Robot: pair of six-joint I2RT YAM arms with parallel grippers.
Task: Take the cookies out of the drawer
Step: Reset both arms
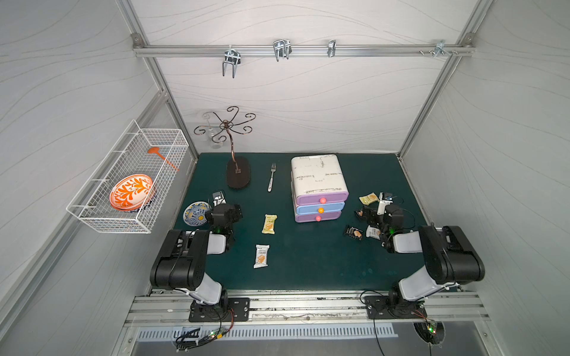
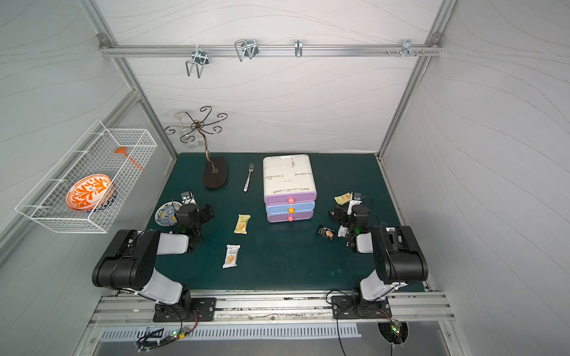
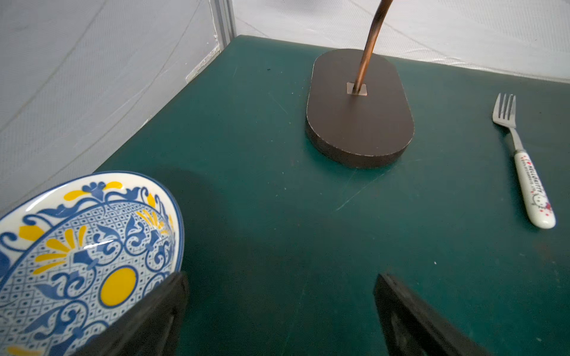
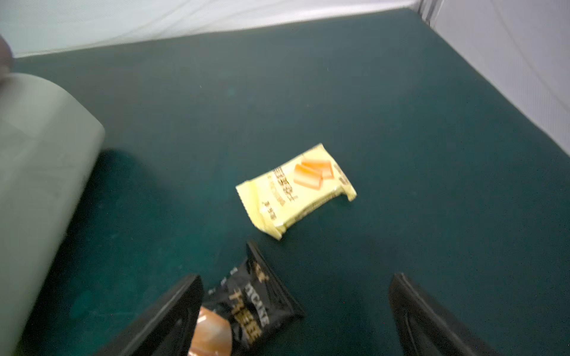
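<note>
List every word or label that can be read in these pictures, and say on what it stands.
"HELLO KITTY": fork handle.
"CAKE", after blurred letters: black packet.
Yellow packet: Chinese print, too blurred to read.
Mid-table packets, in both top views: print too small.

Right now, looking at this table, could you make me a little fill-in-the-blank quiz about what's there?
1. The middle drawer of the drawer unit is coloured ____.
2. The orange-patterned plate sits in a white wire ____ on the side wall.
3. The left gripper and the right gripper are both ____, holding nothing.
Missing words: blue; basket; open.
</note>
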